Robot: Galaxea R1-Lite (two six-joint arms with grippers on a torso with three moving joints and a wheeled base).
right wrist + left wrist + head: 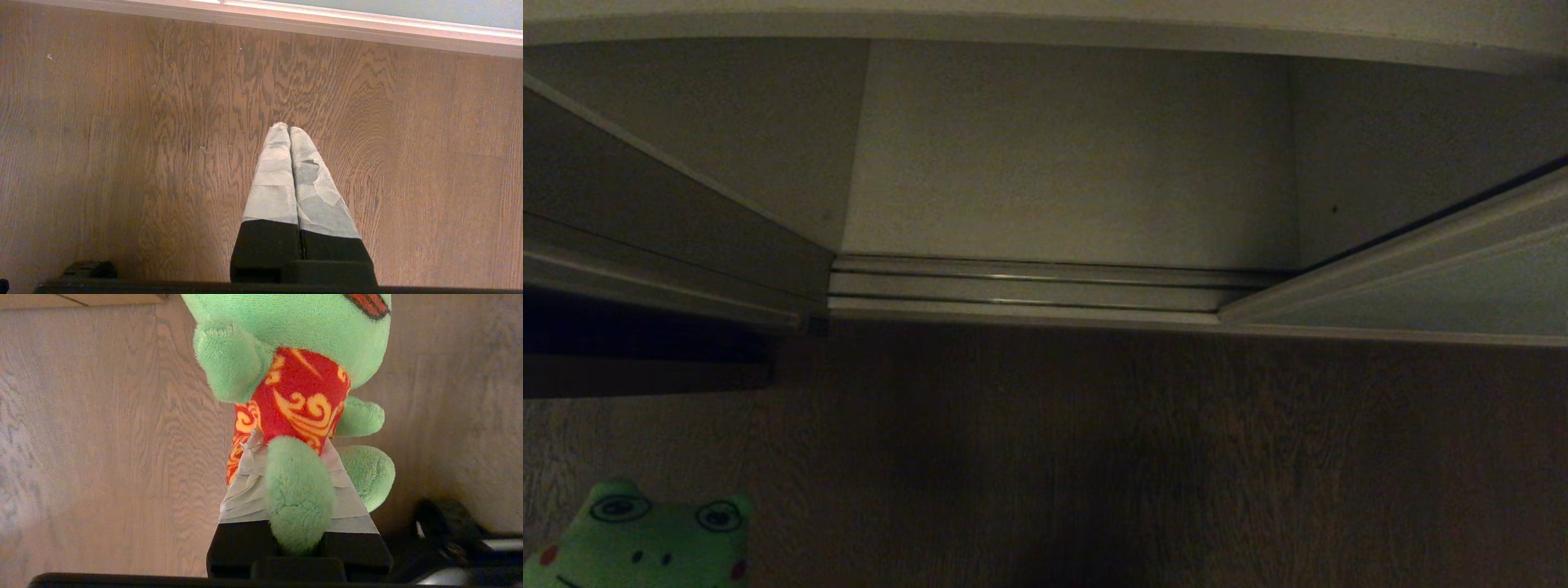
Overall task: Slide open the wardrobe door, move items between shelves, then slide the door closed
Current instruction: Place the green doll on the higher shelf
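The left gripper (292, 457) is seen clamped on the green frog (294, 388): both taped fingers (245, 490) are pressed against the toy's red-and-orange patterned body, w/ one plush leg hanging down between them over the black finger bases. The frog is held clear of the wood floor (102, 437), which fills the background of the left wrist view. In the head view only the frog's head (645, 539) is visible, at the lower left corner, well apart from the floor track (1029, 287) and on the near side of it.

The right gripper (289, 130) is held over bare floor (122, 122), its taped fingers pressed together tip to tip w/ nothing between them. A pale cream strip (327, 24) is seen running along the floor's far edge in that view; whether it belongs to the door cannot be told.

The wardrobe is shown open at the middle. The ribbed metal track is laid along its threshold, approx. centred in the head view. Beyond the track a white interior (1070, 155) is seen: flat back wall, side walls angled off either way, a white shelf edge (1045, 24) spanning the top. The sliding wardrobe door (1421, 294) is set to the right of the track, its pale panel edged w/ a thin cream frame. Left of the track another pale panel (645, 220) is seen, w/ a dark brown board (645, 371) below it. On the near side of the track the floor is wood-grain, dim and in shadow.
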